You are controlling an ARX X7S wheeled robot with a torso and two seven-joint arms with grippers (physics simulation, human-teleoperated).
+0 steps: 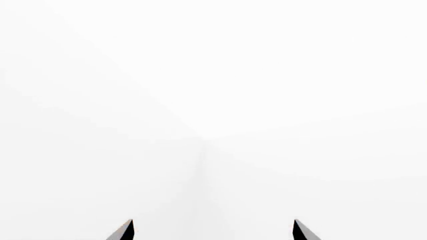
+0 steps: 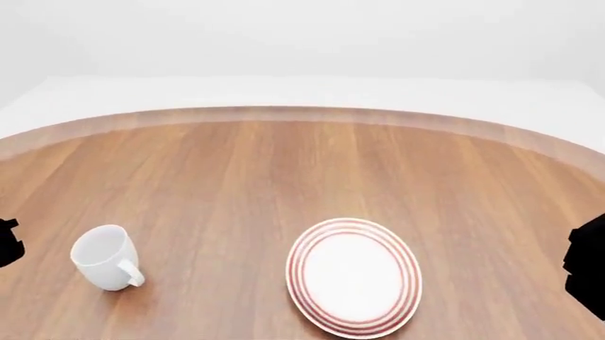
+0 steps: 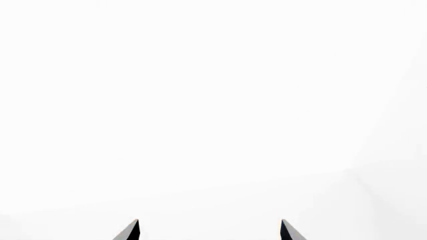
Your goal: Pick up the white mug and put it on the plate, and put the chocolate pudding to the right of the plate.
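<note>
We see only the two tips of the left end effector [image 1: 213, 231] and of the right end effector [image 3: 209, 231]; the plate [image 2: 355, 276] is slightly clipped at the head view's lower edge.

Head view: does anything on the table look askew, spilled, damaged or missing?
Nothing is spilled or damaged. The white mug stands upright, apart from the empty plate, on the wooden table. The odd point: no chocolate pudding shows in any view. Both wrist cameras see only blank white past the parted fingertips of the left gripper and right gripper.
</note>
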